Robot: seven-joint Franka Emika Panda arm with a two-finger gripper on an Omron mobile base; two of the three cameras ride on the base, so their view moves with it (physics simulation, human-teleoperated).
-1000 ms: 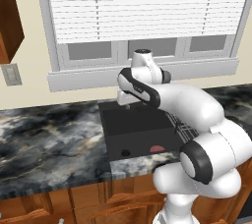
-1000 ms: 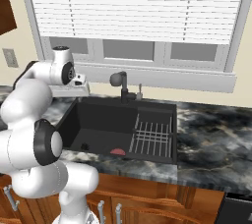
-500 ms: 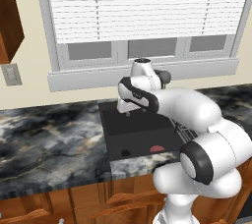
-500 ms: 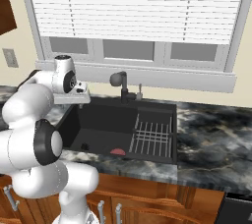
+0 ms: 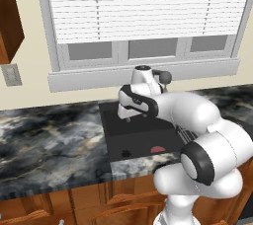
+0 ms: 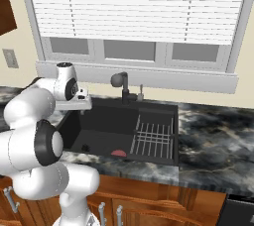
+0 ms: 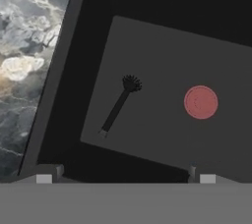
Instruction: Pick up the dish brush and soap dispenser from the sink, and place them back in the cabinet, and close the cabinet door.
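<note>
In the black sink [image 6: 124, 121], below your widely spread, empty fingers [image 7: 44, 178], the dish brush [image 7: 117, 106] lies flat on the basin floor; it is likely light, stiff and slippery, so pinch across mid-handle.

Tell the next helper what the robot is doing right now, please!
The gripper is open and empty, hovering over the sink.
The dish brush lies flat on the sink floor, under the gripper, untouched.
Done: nothing is put away yet.
Left: pick up the dish brush and the soap dispenser, put both in the cabinet and shut it.
</note>
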